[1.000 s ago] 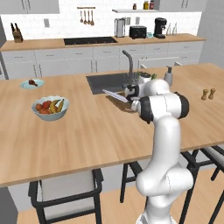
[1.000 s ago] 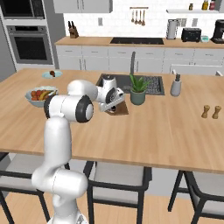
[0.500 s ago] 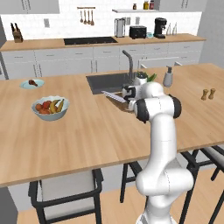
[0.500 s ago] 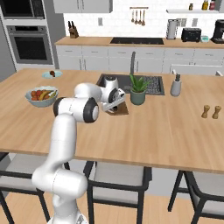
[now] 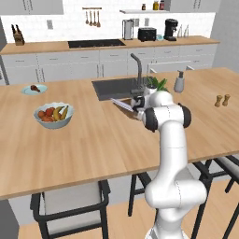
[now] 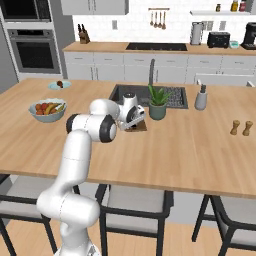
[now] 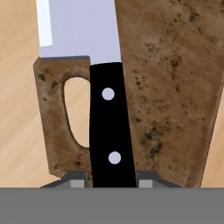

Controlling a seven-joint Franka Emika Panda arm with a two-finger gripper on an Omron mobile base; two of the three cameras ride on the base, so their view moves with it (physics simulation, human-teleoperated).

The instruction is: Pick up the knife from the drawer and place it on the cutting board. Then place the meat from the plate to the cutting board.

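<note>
My end effector (image 7: pixel 112 181) is clamping the black handle of the silver-bladed chef's knife (image 7: pixel 105 87), hovering over the dark brown wooden cutting board (image 7: pixel 170 87) beside the tabletop's (image 5: pixel 93 140) sink edge.

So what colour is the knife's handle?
Black, with two pale rivets on the knife handle; clearest in the hand view.

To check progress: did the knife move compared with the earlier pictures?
Yes. The knife, held in the hand, shifted slightly rightward, toward the plant.
</note>
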